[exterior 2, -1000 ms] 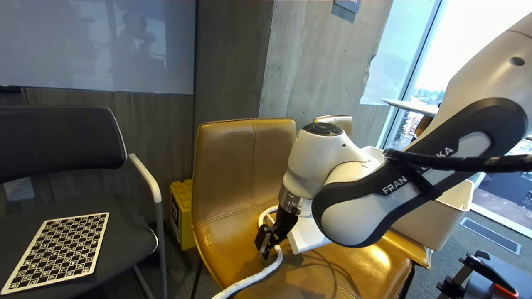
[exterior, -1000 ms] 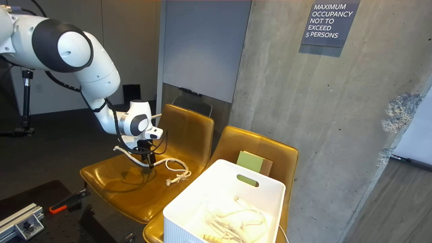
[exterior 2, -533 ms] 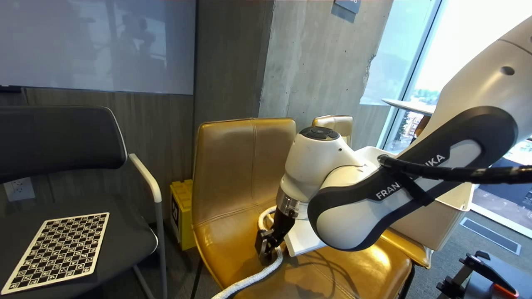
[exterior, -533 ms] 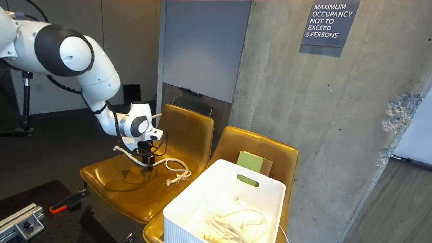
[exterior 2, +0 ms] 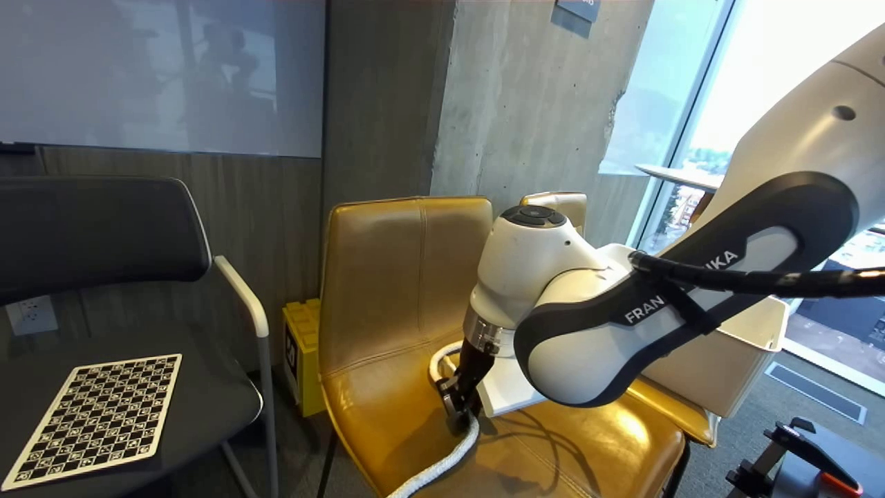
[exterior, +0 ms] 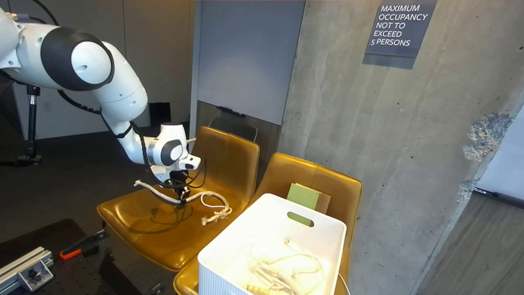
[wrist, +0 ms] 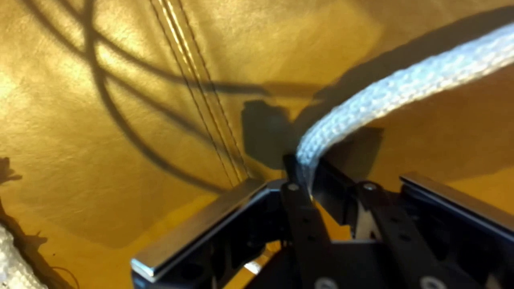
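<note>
Pinching the rope (wrist: 397, 90) partway along its length, the gripper (wrist: 309, 170) stands low over the chair's seat (exterior: 163, 250), its fingertips close together with the strand squeezed between them. In the wrist view the rope vanishes behind the fingers on one side and runs off the right border on the other; a blurred pale piece (wrist: 12, 265) is cut off at the lower left, and I cannot tell whether it belongs to the same rope. In an exterior view the bottom border cuts off the near strand, while the gripper and a white plate (exterior 2: 508, 391) mask part of the curl. Glare washes out the cords (exterior: 274, 278) inside the bin (exterior: 221, 278), so their ends are hard to follow.

Thick, white and tightly braided, the rope looks bluish up close and creamier toward its frayed end. Its long axis is bent: one end juts past the seat's side edge farther from the bin, the strand crosses the seat through the gripper, then it curls near the foot of the backrest (exterior: 229, 164). From there the frayed end points back toward the seat's front edge.
</note>
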`<state>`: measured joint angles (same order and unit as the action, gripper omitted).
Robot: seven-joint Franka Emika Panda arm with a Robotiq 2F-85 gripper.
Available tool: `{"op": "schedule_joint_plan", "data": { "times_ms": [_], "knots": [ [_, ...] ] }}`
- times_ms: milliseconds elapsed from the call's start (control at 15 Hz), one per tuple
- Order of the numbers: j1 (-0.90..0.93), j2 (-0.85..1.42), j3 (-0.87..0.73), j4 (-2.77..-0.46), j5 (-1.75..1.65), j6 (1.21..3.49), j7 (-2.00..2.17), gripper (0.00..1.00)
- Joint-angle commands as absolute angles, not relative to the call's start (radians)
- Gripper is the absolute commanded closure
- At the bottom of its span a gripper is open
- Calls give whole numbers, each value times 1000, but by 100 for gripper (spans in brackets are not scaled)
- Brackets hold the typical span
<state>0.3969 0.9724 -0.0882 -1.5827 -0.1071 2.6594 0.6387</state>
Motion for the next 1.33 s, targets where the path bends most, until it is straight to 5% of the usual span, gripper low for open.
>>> {"op": "schedule_joint_plan", "data": {
  "times_ms": [0,667,1267],
  "knots": [
    [405,900,-99,-1623,-92,2634,615,97],
    [377,546,-187,-1678,-189,2585,563,97],
    [126,249,-188,-1709,-188,2440,417,97]
  ]
}}
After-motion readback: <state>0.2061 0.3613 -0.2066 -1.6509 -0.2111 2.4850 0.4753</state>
